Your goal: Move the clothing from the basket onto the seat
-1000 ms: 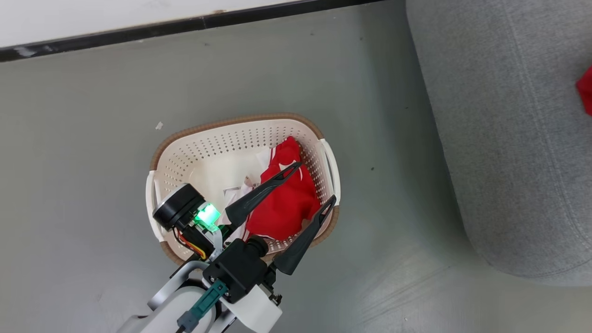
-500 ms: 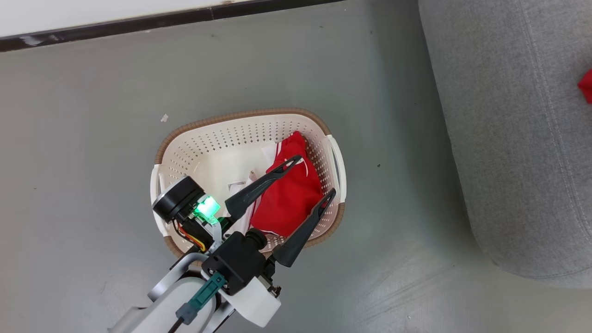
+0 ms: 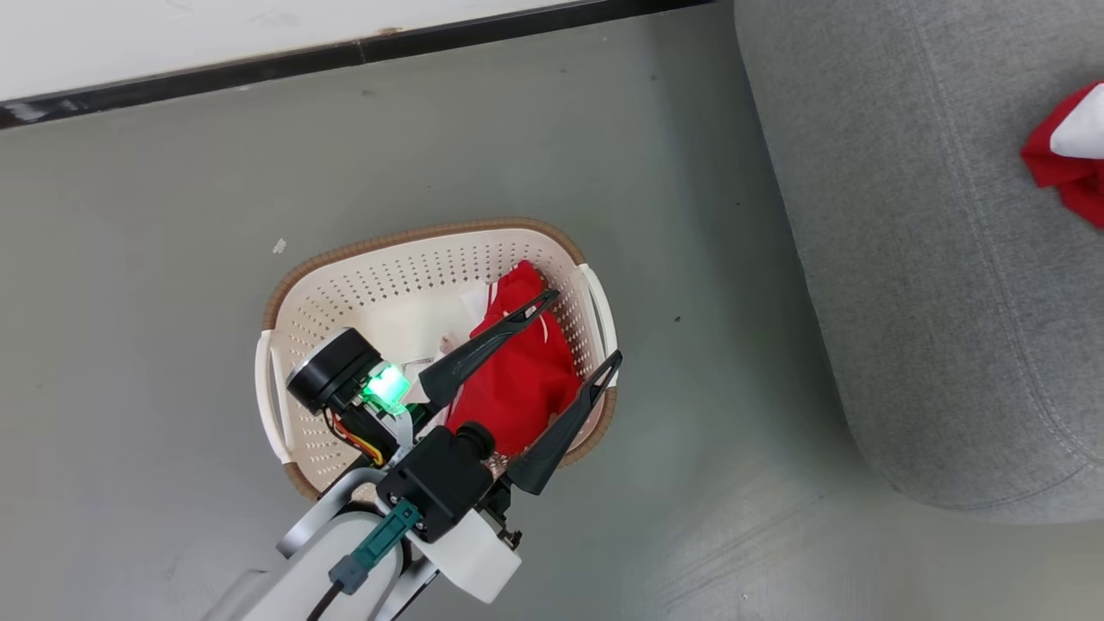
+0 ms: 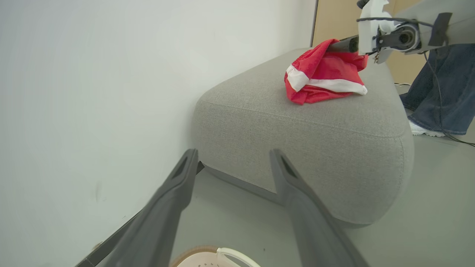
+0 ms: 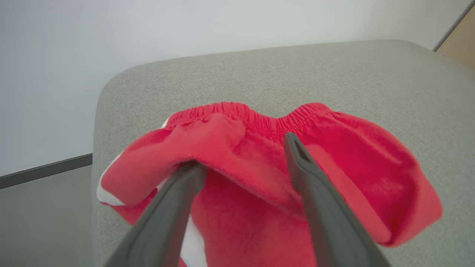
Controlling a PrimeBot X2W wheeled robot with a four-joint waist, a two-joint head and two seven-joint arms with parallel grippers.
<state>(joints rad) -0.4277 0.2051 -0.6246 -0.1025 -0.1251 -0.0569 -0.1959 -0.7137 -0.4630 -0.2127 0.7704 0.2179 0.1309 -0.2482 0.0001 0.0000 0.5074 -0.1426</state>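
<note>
A cream basket (image 3: 414, 237) stands on the grey floor with one red garment (image 3: 517, 379) heaped against its right wall. My left gripper (image 3: 585, 329) hovers open above that garment, nothing between its fingers. The second red garment (image 4: 319, 74), with white panels, lies on the grey seat (image 4: 297, 141); its edge shows at the far right of the head view (image 3: 1065, 159). My right gripper (image 5: 243, 154) is open over it, a fold of cloth bulging between the spread fingers, the left fingertip tucked under the fold. The left wrist view shows that gripper (image 4: 343, 43) at the garment's top.
A white wall with a dark baseboard (image 3: 345, 56) runs behind the basket. The seat (image 3: 906, 259) fills the right side, with a strip of floor between it and the basket. A person's legs in jeans (image 4: 438, 92) stand beyond the seat, beside a cable.
The head camera has shifted, so more of the garment on the seat shows at the right edge. My left gripper stays open over the basket, much as before.
</note>
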